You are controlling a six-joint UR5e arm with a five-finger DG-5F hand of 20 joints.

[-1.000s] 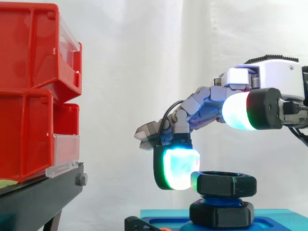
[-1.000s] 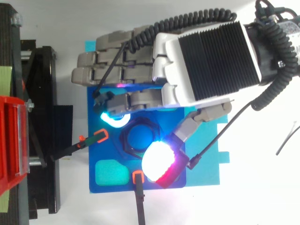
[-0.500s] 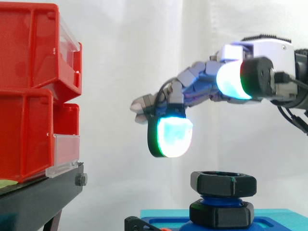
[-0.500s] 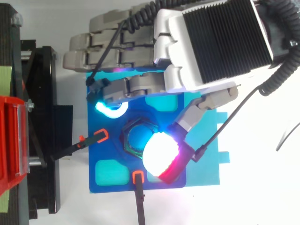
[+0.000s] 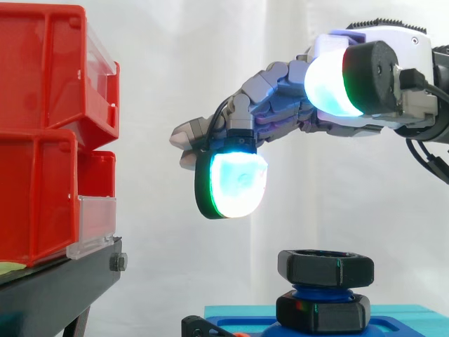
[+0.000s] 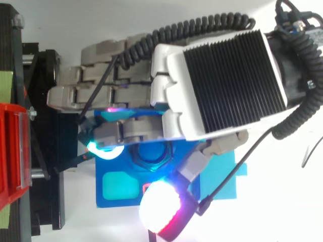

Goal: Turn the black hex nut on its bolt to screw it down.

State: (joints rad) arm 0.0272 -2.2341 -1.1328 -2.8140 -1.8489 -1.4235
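You are seeing the hand [image 5: 280,98] hanging in the air above the black hex nut [image 5: 325,268], clear of it, with its fingers loosely extended, spread away from the thumb and gripping nothing. One fingertip pad [image 5: 231,184] is glowing cyan-white up and to the left of the nut, and the thumb pad [image 5: 330,84] is glowing higher, near the palm. The nut is sitting level on the blue bolt [image 5: 324,288], with a little thread showing between it and the black hex base [image 5: 323,313] below. From above, you are finding the bolt standing near the middle of the blue plate [image 6: 118,165], under the hand. The red bins [image 5: 42,140] are resting on the black stand [image 5: 56,295] at the left.
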